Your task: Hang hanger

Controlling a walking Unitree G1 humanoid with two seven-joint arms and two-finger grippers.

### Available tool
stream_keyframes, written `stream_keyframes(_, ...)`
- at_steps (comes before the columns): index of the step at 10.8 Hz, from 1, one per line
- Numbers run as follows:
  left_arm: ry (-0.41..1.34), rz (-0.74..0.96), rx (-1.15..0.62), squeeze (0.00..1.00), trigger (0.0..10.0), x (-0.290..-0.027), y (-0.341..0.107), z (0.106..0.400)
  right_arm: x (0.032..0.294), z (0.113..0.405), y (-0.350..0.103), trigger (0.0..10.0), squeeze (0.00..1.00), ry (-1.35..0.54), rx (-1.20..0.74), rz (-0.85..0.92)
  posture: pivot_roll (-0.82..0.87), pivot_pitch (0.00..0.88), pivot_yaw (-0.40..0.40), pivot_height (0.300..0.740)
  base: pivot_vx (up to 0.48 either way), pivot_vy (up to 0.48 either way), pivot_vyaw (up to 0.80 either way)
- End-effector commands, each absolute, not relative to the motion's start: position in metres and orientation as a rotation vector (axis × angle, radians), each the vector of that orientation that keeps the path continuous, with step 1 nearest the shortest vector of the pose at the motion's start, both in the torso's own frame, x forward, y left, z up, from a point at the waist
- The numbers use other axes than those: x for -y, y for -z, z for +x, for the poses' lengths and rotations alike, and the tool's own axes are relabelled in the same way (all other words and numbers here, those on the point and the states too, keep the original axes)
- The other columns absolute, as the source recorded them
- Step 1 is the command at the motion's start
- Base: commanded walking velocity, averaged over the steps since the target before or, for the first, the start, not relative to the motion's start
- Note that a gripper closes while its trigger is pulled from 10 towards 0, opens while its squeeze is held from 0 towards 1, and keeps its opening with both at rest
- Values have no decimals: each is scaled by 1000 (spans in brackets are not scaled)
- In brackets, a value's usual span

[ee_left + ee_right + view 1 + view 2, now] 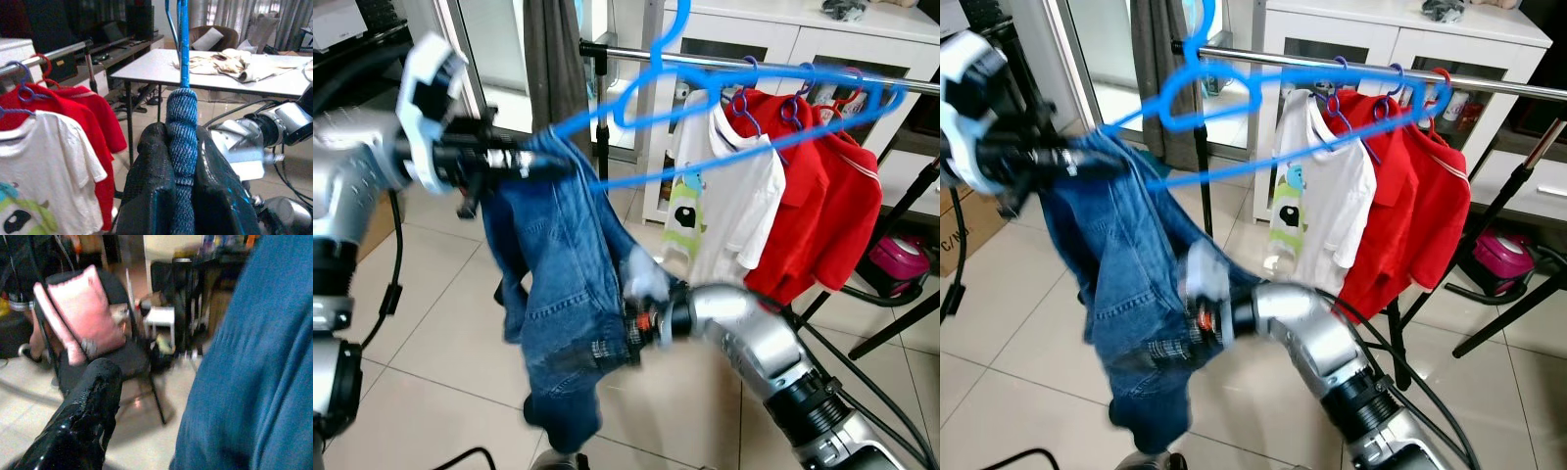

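Observation:
A blue plastic hanger point(636, 113) carries blue jeans point(558, 264) that hang down toward the floor. My left gripper point(543, 164) is shut on the hanger's denim-wrapped end point(182, 129), held out at rail height. The hanger's hook point(671, 34) stands up in front of the chrome rail point(754, 67), clear of it. My right gripper point(628, 338) is low against the jeans' lower part, blurred. In the right wrist view the denim point(254, 372) lies close beside the gripper.
A white T-shirt point(724, 196) and red shirts point(822, 206) hang on the rail to the right. A white cabinet point(783, 39) stands behind and a grey curtain point(553, 59) hangs left of it. The rack's black legs point(891, 323) and a pink object point(899, 259) are on the floor.

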State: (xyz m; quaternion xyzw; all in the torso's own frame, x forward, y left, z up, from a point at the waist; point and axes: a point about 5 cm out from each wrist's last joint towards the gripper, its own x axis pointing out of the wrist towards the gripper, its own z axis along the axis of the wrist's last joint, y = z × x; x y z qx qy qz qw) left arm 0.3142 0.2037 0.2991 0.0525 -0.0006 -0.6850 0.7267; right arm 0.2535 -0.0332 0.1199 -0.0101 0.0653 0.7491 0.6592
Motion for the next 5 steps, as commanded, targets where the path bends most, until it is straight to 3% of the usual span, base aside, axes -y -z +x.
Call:
stream_keyframes(1,1498,156,82,0,0,-208,-320,312,41,253,-106,10000,0,-1692,-221,-42,44,4,-2,740,0,0,0)
stream_keyframes(2,1486,164,95,0,0,-211,-325,313,51,257,-90,10000,0,-1641,-296,-39,42,4,-3,740,0,0,0)
stream_keyframes(3,1474,170,104,0,0,-214,-329,314,63,261,-77,6275,0,-1584,-355,-11,41,4,-2,740,0,0,0)
stream_keyframes(5,1442,184,107,0,0,-222,-333,315,88,262,-56,2235,0,-1507,-457,-6,42,4,0,740,0,0,0)
